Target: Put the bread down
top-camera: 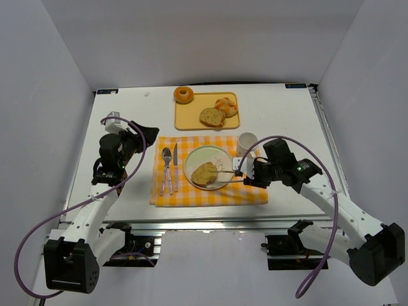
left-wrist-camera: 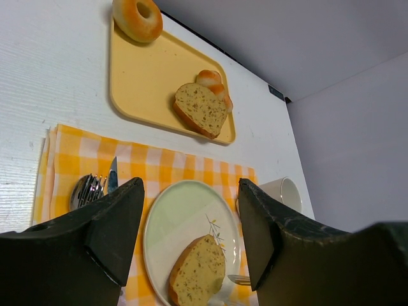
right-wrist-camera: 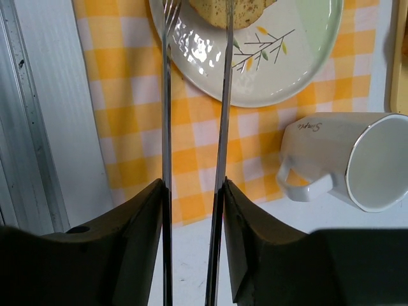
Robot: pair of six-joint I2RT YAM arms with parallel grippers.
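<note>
From high up on the near side, the top camera looks down over the whole table [top-camera: 287, 115], with the plate [top-camera: 203, 153] small near mid-frame. The left wrist camera sits low to the plate's left, facing across it toward the tray [left-wrist-camera: 140, 76] beyond. The right wrist camera, close on the plate's right, looks along the tongs [right-wrist-camera: 166, 127]. All three views share the plate and the bread [top-camera: 204, 173] on it.

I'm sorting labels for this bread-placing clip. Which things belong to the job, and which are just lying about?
Job: bread, plate under it, tongs, right gripper holding them.
Lying about: tray, bagel, second slice, roll, mug, fork, knife, checked cloth, open left gripper.
</note>
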